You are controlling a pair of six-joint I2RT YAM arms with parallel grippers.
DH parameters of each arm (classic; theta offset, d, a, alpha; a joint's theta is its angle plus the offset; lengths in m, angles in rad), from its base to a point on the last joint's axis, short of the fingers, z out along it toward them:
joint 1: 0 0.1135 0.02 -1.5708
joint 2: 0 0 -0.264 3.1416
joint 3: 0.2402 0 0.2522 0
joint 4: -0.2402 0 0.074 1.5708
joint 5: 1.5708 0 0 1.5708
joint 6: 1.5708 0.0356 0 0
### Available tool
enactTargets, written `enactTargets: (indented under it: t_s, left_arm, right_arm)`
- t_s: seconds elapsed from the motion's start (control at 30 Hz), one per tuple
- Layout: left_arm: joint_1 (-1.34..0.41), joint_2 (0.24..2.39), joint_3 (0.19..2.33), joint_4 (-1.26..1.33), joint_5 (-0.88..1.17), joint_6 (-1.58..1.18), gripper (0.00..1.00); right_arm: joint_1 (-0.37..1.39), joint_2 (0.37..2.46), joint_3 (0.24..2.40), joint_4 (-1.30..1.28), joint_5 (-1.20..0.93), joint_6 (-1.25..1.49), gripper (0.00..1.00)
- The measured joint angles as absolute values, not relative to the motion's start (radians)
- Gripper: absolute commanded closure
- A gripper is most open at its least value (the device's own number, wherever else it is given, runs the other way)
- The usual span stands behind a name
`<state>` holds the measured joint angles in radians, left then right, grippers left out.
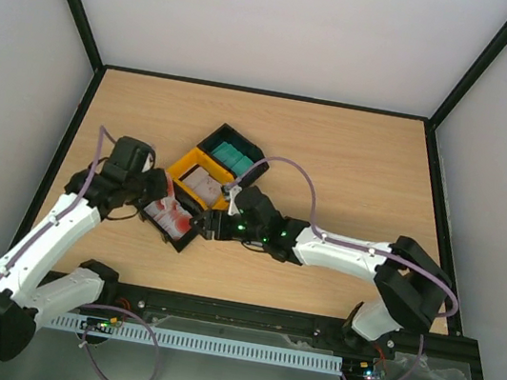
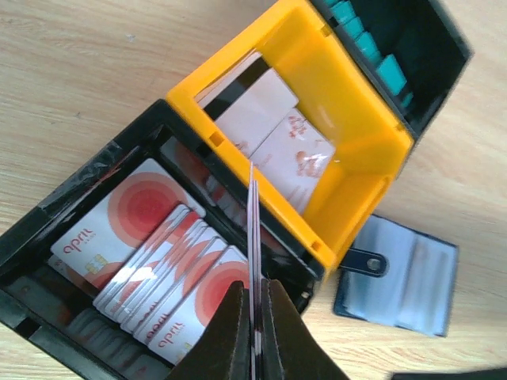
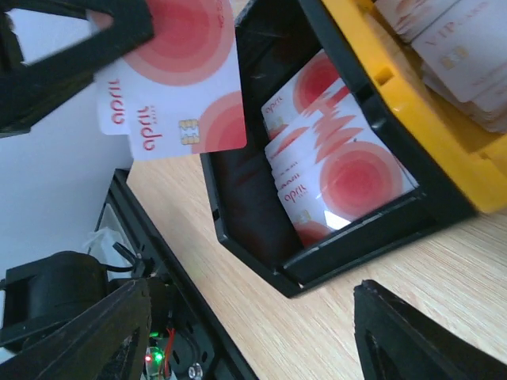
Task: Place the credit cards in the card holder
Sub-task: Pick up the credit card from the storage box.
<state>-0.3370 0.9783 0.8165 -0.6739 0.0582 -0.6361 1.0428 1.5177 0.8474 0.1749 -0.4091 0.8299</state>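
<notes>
My left gripper (image 2: pixel 255 317) is shut on two red-and-white credit cards (image 2: pixel 253 229), seen edge-on above a black tray. In the right wrist view the same held cards (image 3: pixel 170 87) hang upright at the top left, clear of the tray, pinched by the left fingers (image 3: pixel 79 39). Several more red-and-white cards (image 2: pixel 166 269) lie stacked in that black tray (image 2: pixel 79 190). The card holder (image 2: pixel 400 277), navy with a light blue inside, lies open on the table to the right of the trays. My right gripper (image 3: pixel 253 332) is open above bare wood by the tray's corner (image 3: pixel 285 281), holding nothing.
A yellow tray (image 2: pixel 356 119) with whitish cards (image 2: pixel 277 134) adjoins the black one. Behind it stands another black tray (image 1: pixel 230 155) holding teal items. The right arm (image 1: pixel 340 252) stretches across the table's near half. A black rail (image 3: pixel 158 261) runs along the table's near edge.
</notes>
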Motion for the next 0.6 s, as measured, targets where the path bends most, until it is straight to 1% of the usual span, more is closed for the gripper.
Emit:
enactTargets:
  t_s: [0.13,0.27,0.37,0.43,0.53,0.6]
  left_arm:
    - [-0.247,0.912,0.816,-0.660,0.203,-0.612,0.97]
    - [-0.197,0.871,0.816,-0.623,0.377,-0.597,0.97]
    - [-0.193,0.869,0.816,-0.600,0.480,-0.591,0.97]
    - [-0.189,0.863,0.816,-0.584,0.543,-0.591,0.97]
    - [-0.178,0.837,0.797,-0.533,0.635,-0.619,0.97]
    - [-0.174,0.817,0.775,-0.493,0.690,-0.651,0.97]
  right_arm:
    - [1.048,1.565,0.850,0.263,-0.434,0.873,0.26]
    - [1.047,1.566,0.862,0.335,-0.445,0.897,0.25]
    - [1.039,1.566,0.884,0.381,-0.451,0.918,0.26]
    - [1.031,1.567,0.896,0.419,-0.463,0.939,0.32]
    - [1.011,1.568,0.896,0.468,-0.478,0.973,0.47]
    - [1.000,1.567,0.889,0.503,-0.485,0.986,0.55]
